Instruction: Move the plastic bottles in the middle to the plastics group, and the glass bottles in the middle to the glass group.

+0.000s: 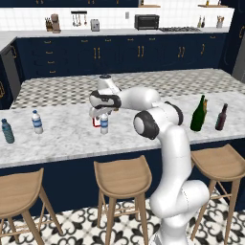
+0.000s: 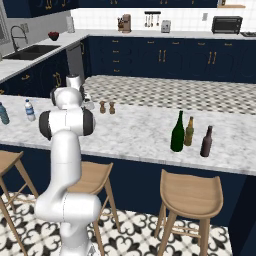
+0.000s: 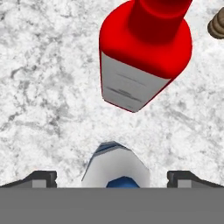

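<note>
My gripper is open and hangs just above the small clear water bottle in the middle of the counter. In the hand view the bottle's top sits between the two fingertips, which stand wide apart and clear of it. The red bottle with the white label stands upright just beyond it. Far right, the tall green wine bottle stands beside the olive-amber bottle and the dark brown bottle. At the left stand the clear bottle and the teal bottle.
Two small brown shakers stand on the marble counter just behind the red bottle; one shows at the hand view's corner. Wooden stools line the counter's near edge.
</note>
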